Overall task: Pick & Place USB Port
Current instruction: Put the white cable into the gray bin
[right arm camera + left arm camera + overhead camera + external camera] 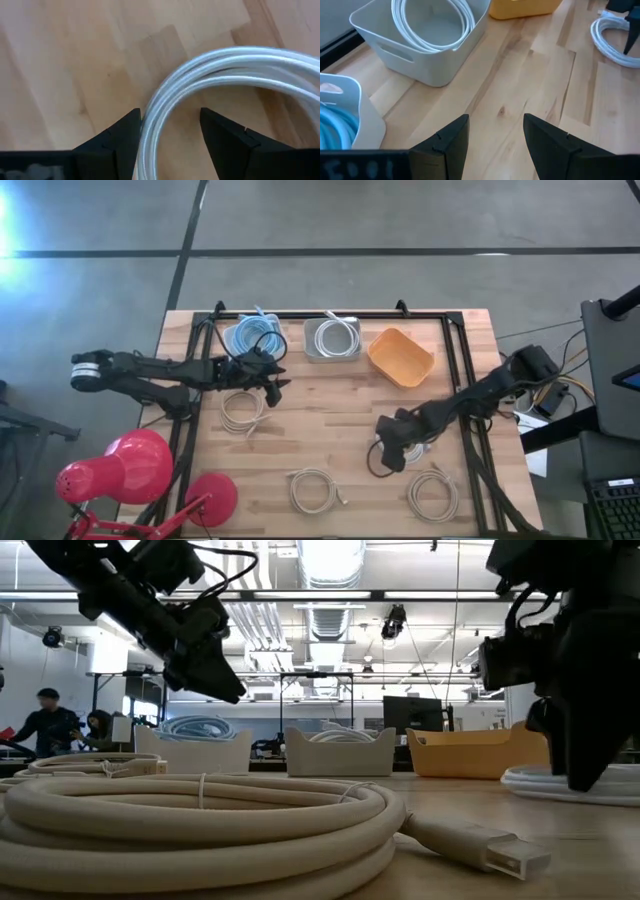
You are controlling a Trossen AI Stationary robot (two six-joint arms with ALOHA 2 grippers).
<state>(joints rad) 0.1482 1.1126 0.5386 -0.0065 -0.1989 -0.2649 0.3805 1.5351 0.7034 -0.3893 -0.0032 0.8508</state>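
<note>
White coiled USB cable (225, 70) lies flat on the wooden bench (330, 410) at its right side, and we bring our right claw (170, 135) down astride one loop, fingers apart, arm reaching low across. Our left claw (495, 140) hovers spread beside the grey bin (420, 45), waiting.

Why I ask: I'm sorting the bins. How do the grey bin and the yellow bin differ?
The grey bin holds a coiled white cable; the yellow bin looks empty. The grey bin sits square to the table's far edge; the yellow bin is turned at an angle. The grey one stands in the middle of the row, the yellow one at its right end. Both are open-topped.
</note>
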